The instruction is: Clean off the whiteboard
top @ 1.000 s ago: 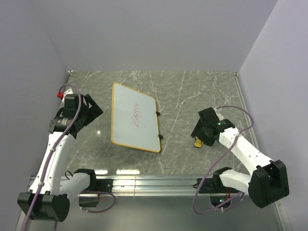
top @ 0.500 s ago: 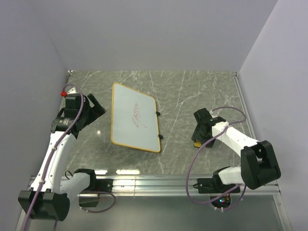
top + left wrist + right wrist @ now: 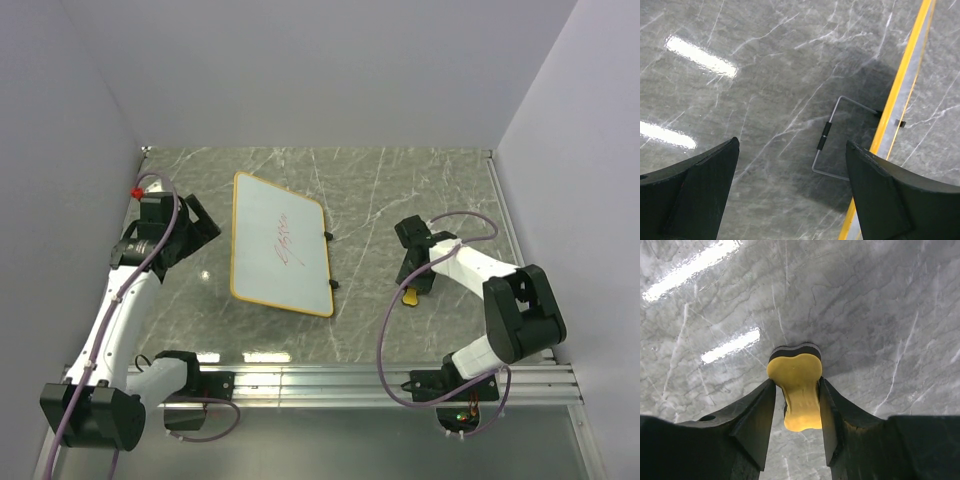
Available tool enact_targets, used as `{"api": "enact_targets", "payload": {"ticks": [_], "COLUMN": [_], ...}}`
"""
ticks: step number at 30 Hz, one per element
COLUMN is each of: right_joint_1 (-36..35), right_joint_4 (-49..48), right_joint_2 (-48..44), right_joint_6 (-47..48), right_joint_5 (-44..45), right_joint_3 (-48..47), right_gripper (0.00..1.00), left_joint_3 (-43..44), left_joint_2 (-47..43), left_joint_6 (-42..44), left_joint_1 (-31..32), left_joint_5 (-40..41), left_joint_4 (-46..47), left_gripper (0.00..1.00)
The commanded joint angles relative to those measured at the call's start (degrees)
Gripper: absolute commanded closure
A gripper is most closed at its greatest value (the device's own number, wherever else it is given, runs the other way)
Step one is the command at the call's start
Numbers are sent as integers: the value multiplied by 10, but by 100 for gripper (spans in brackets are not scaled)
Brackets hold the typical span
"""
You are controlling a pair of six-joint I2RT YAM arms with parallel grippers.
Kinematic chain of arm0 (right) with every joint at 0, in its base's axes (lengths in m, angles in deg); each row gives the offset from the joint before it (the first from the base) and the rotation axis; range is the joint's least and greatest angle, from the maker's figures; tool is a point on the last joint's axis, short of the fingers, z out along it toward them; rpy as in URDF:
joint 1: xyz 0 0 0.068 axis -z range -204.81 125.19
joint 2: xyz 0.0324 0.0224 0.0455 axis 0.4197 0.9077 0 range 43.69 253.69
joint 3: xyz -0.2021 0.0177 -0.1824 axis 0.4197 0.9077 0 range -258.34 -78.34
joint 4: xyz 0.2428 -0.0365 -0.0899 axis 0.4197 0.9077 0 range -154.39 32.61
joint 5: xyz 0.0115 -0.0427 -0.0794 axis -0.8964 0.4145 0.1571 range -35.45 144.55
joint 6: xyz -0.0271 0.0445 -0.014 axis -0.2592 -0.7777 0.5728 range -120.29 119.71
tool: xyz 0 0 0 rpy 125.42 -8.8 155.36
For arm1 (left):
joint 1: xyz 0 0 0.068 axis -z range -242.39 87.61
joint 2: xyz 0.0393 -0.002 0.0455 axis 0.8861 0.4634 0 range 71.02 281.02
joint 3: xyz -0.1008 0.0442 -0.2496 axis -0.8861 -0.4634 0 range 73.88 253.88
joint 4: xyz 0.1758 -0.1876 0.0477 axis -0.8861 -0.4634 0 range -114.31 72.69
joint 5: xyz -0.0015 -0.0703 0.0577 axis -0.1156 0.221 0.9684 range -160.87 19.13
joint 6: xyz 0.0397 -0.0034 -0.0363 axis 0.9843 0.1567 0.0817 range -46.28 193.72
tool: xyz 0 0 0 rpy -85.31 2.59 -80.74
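The whiteboard (image 3: 280,258), white with a thin yellow-orange frame, stands propped up left of the table's middle with a red scribble (image 3: 285,243) on it. My left gripper (image 3: 200,228) hovers open just left of it. In the left wrist view its frame (image 3: 900,95) runs past my right finger, and the left gripper (image 3: 792,145) holds nothing. A small yellow bone-shaped eraser (image 3: 410,296) lies on the table at the right. My right gripper (image 3: 796,382) points down over the eraser (image 3: 797,395), both fingers closing around its narrow waist.
A bent wire stand (image 3: 830,145) with a black sleeve sticks out from under the board's left edge. Two small black feet (image 3: 332,260) show at its right edge. Grey walls close in the marble table (image 3: 400,190) at the left, back and right.
My right gripper has lowered onto the eraser, turned downward and begun closing on its waist. The left gripper has edged a little to the right and narrowed slightly.
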Motion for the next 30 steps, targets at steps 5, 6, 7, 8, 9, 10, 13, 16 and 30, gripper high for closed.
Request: {"api": "enact_targets", "payload": {"ticks": [5,6,7,8,9,10,13,16,30], "right_joint_1": [4,3,3,3,3,3,4,3,2], "right_joint_4": [-12,-13,-15,-15,-15,-14,-10,-4,3], "right_joint_2": [5,4,3,3,3,3,0,-5,-40], "right_joint_6": [8,9,10,10,10,11,14,18,17], "right_joint_5": [25,27,26,25,25,25,21,16,-72], "right_joint_3": [10,13,15,19,20,22,21,10,-70], "right_gripper": [59,64,67,71,78,83,99,100,100], "left_joint_3": [-7,-8,-7,-7,-7,-5,7,26,67], "left_joint_2": [0,0,1,1,1,1,1,10,131], "left_joint_6": [15,16,18,20,24,28,38,45,82], "left_joint_1": [-2,-2,-2,-1,-2,-2,-2,-2,-1], "left_joint_5": [-12,-13,-16,-19,-22,-39,-53,-73,-272], "left_joint_4": [20,20,20,21,23,27,43,59,150], "left_gripper": [7,7,7,7,8,9,11,9,53]}}
